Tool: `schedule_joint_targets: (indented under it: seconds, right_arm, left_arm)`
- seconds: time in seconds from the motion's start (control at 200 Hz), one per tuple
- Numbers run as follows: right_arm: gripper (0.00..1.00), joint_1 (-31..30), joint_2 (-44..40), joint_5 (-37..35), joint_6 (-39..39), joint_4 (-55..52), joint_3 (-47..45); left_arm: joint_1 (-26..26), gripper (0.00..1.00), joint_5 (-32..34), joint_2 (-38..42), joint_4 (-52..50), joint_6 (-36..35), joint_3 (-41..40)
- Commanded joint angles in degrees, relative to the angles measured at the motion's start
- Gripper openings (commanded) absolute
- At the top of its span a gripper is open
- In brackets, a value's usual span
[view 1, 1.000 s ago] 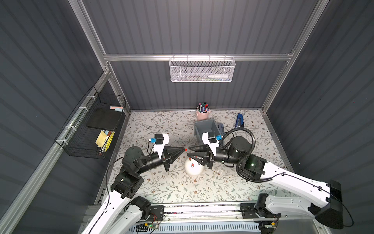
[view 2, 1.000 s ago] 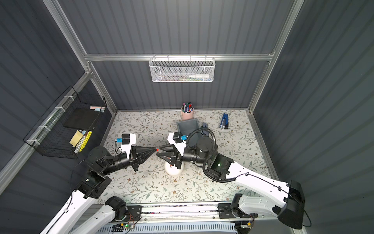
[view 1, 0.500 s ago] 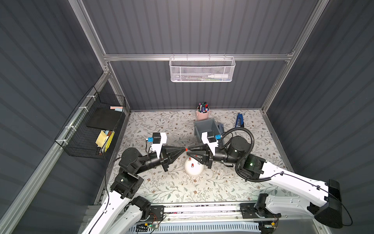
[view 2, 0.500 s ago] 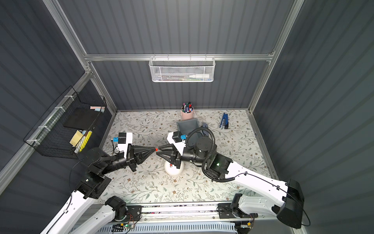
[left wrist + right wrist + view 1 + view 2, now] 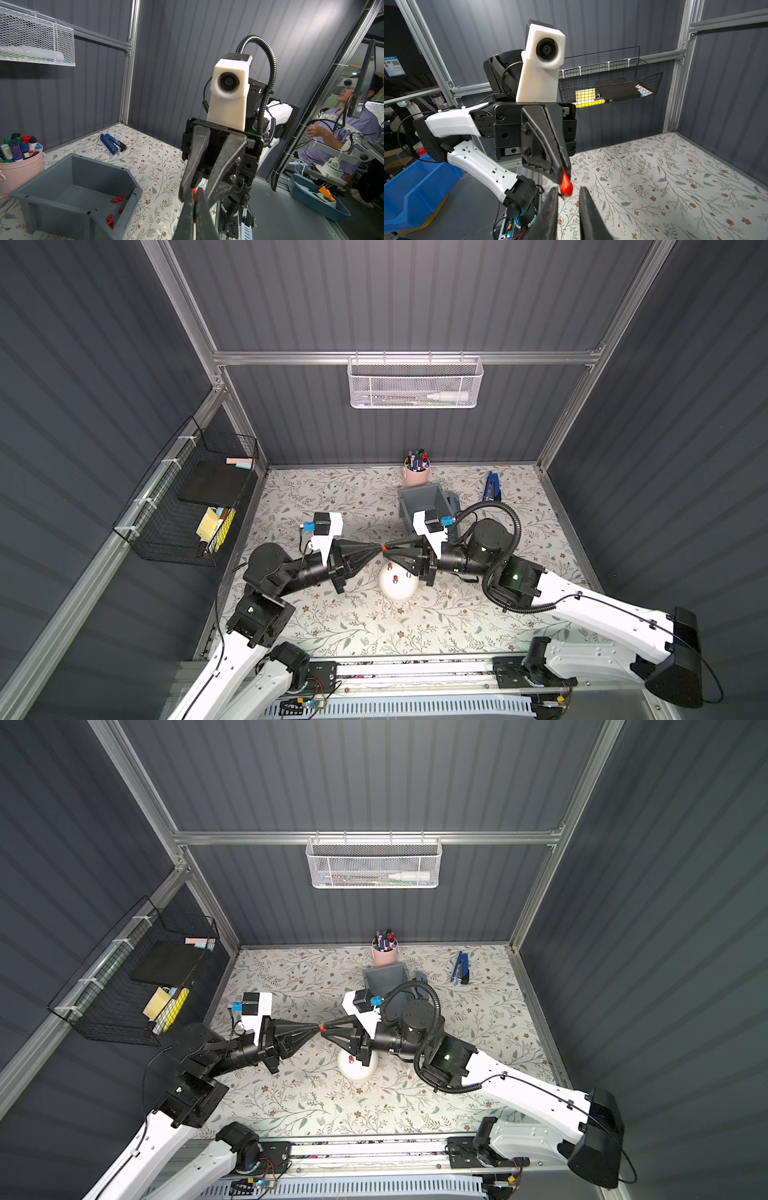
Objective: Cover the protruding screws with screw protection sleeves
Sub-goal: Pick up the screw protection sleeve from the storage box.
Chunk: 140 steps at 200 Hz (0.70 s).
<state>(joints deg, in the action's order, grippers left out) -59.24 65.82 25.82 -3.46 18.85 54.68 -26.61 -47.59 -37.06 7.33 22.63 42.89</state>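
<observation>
Above the white dome [image 5: 400,588] on the floral surface [image 5: 332,614], left gripper [image 5: 378,548] and right gripper [image 5: 390,551] meet tip to tip. Left jaws are clenched on one red sleeve [image 5: 566,188]. Right jaws are parted with the sleeve between them, not clamped. Three capped sleeves [image 5: 395,577] sit on the dome. Spare sleeves [image 5: 116,200] lie in the grey bin [image 5: 58,216], behind the dome.

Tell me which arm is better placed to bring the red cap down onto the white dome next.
Probably the right: the right gripper has its open fingers around the red cap that the shut left gripper holds, and it hangs over the white dome.
</observation>
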Motion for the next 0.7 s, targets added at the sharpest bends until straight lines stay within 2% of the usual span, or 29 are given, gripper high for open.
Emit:
schedule_joint_targets:
  seconds: [0.0, 0.27, 0.335, 0.51, 0.525, 0.545, 0.585, 0.6, 0.615, 0.695]
  right_arm:
    - [0.2, 0.2, 0.1, 1.4, 0.3, 1.2, 1.6]
    - [0.07, 0.2, 0.3, 1.9, 0.7, 0.8, 2.4]
    - [0.0, 0.2, 0.4, 2.0, 0.8, 0.3, 2.6]
    - [0.0, 0.2, 0.2, 1.0, 0.7, -1.4, 3.2]
    - [0.0, 0.2, 0.1, 0.8, 0.7, -1.6, 3.2]
    - [0.0, 0.2, -0.1, 0.5, 0.8, -2.0, 3.2]
    - [0.0, 0.2, -0.6, -0.4, 0.7, -3.2, 3.3]
    - [0.0, 0.2, -0.8, -0.6, 0.8, -3.9, 3.4]
    - [0.0, 0.2, -1.0, -1.1, 0.7, -4.7, 3.5]
    - [0.0, 0.2, -2.7, -3.1, 1.5, -10.5, 3.9]
  left_arm:
    - [0.0, 0.0, -1.3, -0.2, 1.5, 1.0, 1.0]
    - [0.0, 0.0, -1.5, 0.4, -0.1, 0.0, 1.3]
    - [0.0, 0.0, -1.4, 0.4, 0.0, 0.0, 1.2]
    - [0.1, 0.0, 0.2, 1.0, -1.4, -1.0, 1.1]
    - [0.1, 0.06, 0.7, 1.2, -1.9, -1.4, 1.1]
    - [0.1, 0.23, 1.3, 1.5, -2.8, -2.1, 1.1]
    - [0.2, 0.8, 2.8, 2.5, -5.2, -4.4, 1.0]
    - [0.2, 0.95, 3.5, 3.0, -6.3, -5.6, 1.0]
    - [0.2, 0.99, 4.5, 3.6, -7.6, -6.8, 1.0]
    - [0.2, 0.99, 10.4, 6.7, -13.8, -13.8, 0.6]
